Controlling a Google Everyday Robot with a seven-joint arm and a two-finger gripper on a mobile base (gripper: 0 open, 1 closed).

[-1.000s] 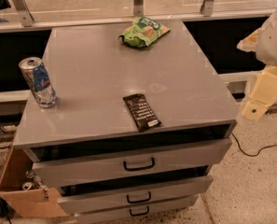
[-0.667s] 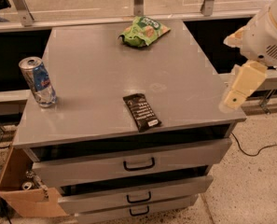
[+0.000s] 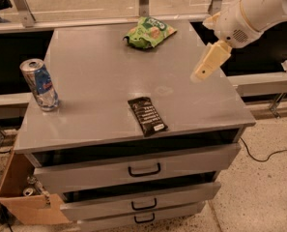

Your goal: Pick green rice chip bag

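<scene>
The green rice chip bag [image 3: 149, 33] is a crinkled bright-green snack bag lying at the far middle of the grey cabinet top [image 3: 99, 76]. My gripper [image 3: 204, 69] hangs from the white arm [image 3: 259, 11] above the cabinet's right side. It is to the right of the bag and nearer to me than it, well apart from it. It holds nothing that I can see.
A flat dark bar wrapper [image 3: 147, 116] lies near the front edge. A blue and silver can [image 3: 39, 84] stands at the left edge. The drawers [image 3: 143, 170] below stand slightly open. A cardboard box [image 3: 22, 197] sits on the floor at lower left. A cable [image 3: 268, 156] lies on the floor at right.
The arm has swung in from the right, and the gripper has moved left and farther back over the cabinet's right side. The bag, the wrapper and the can have not moved.
</scene>
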